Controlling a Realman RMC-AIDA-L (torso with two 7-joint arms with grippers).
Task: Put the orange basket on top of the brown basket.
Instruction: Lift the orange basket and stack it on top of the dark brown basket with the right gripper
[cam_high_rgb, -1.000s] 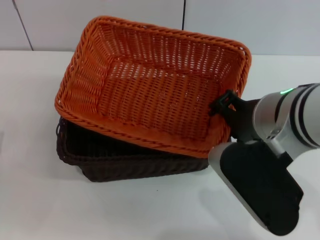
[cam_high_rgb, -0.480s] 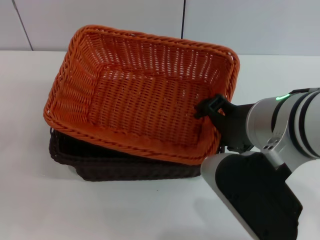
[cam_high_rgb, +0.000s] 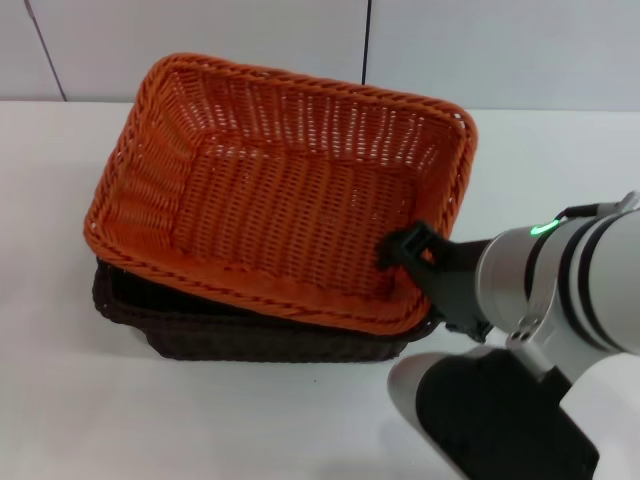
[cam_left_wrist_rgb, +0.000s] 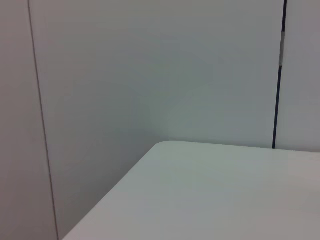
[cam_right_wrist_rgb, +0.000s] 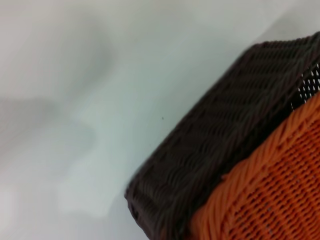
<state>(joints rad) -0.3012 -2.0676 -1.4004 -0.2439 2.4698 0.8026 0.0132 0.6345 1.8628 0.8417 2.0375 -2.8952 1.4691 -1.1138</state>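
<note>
Left arm not in head view. Orange basket (cam_high_rgb: 270, 200) sits tilted on brown basket (cam_high_rgb: 260, 335), left-center of white table (cam_high_rgb: 60, 400); brown one peeks out along near and left edges. Right gripper (cam_high_rgb: 412, 250) w/ jaws part open at orange basket's right near rim, one finger (cam_high_rgb: 400, 245) inside basket.

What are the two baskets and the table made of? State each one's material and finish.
Orange basket: woven wicker-style strands, probably plastic rattan given the uniform bright colour; braided rim, slight sheen.
Brown basket: the same weave in very dark brown, with openwork near the rim.
Table: smooth white surface, likely laminate; it shows no grain.
</note>
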